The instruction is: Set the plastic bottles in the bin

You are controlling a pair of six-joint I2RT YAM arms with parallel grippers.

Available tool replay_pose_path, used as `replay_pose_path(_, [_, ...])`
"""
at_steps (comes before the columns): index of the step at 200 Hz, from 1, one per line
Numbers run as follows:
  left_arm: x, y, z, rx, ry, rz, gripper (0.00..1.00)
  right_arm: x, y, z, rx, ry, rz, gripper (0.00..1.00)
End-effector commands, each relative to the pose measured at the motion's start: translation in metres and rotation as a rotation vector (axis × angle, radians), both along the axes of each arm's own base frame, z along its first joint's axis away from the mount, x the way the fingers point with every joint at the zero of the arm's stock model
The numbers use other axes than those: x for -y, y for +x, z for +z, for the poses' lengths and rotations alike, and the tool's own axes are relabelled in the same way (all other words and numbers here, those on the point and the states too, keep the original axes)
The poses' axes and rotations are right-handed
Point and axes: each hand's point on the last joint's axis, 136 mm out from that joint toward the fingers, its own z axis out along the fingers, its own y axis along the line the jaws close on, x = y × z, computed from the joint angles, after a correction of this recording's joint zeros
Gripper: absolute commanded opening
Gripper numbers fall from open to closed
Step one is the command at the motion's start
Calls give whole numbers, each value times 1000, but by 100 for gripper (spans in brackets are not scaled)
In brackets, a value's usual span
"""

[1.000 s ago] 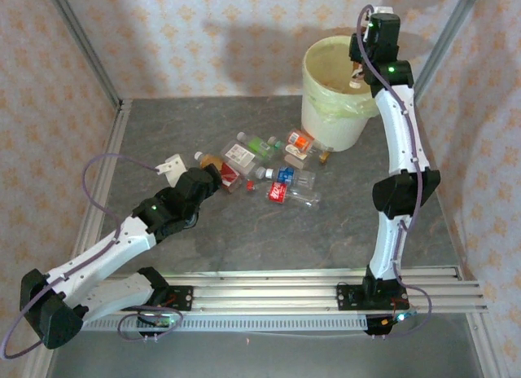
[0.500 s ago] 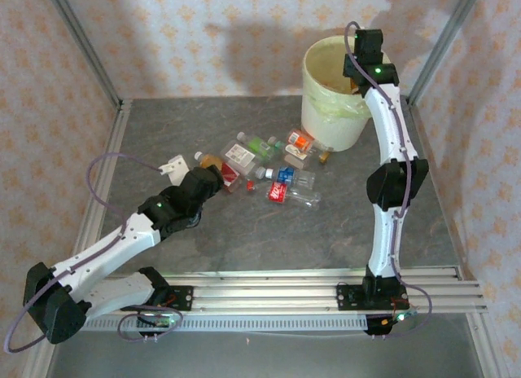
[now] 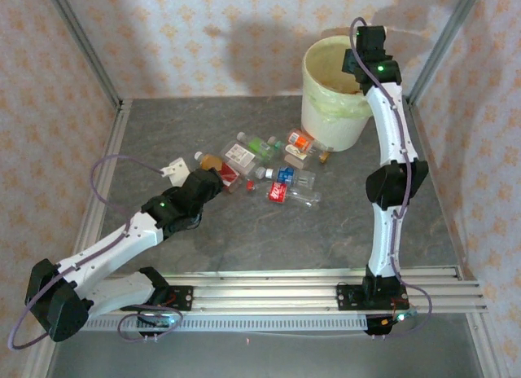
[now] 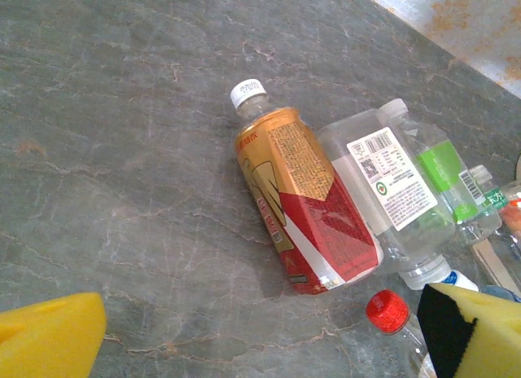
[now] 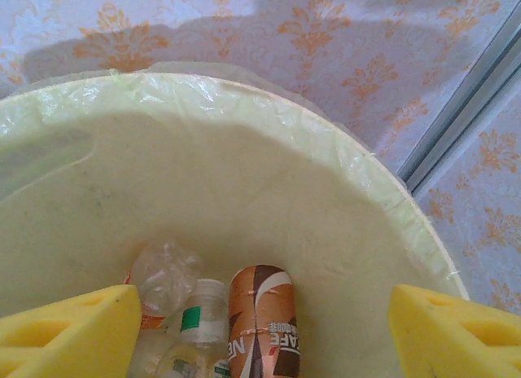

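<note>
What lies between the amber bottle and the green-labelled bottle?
In the left wrist view, a clear squarish plastic bottle with a white label lies between the amber gold-and-red-labelled bottle and the green-labelled bottle.

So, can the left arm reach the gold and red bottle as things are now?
Probably yes. The left gripper hangs open near the gold and red bottle, which lies flat with nothing on top. A clear bottle lies close beside it.

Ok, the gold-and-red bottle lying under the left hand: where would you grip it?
Probably from straight above, gripping across the gold-and-red bottle near its shoulder, just below the white cap. It lies on its side, and the clear bottle sits close along one side toward its base, so the cap end leaves more room.
</note>
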Motion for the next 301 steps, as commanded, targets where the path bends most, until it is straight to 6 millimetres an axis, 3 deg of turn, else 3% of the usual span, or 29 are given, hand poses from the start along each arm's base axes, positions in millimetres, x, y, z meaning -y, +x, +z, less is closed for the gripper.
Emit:
replay_pose_path(1, [-5, 3, -4, -3, -15, 41, 100, -5, -25, 44, 68, 54, 15, 80])
replay_pose_path(41, [-2, 8, -13, -55, -33, 34, 100, -18, -51, 73, 115, 111, 76, 85])
replay_pose_path(66, [4, 15, -18, -80, -38, 21, 100, -35, -78, 78, 129, 150, 156, 92])
replay_pose_path(74, [6, 17, -21, -91, -40, 16, 100, -41, -87, 79, 142, 158, 183, 100])
replay_pose_path(124, [36, 49, -26, -169, -70, -45, 100, -62, -149, 90, 233, 238, 306, 99])
replay_pose_path(153, [41, 62, -43, -231, -48, 3, 100, -64, -176, 84, 251, 265, 332, 99])
replay_pose_path(198, [55, 85, -65, -280, -22, -3, 100, -61, -191, 67, 205, 236, 333, 99])
replay_pose_path(252, [61, 88, -106, -312, -65, -9, 97, -63, -192, 55, 173, 233, 347, 99])
replay_pose_path(301, [55, 89, -121, -341, -13, -30, 93, -67, -188, 49, 157, 249, 360, 99])
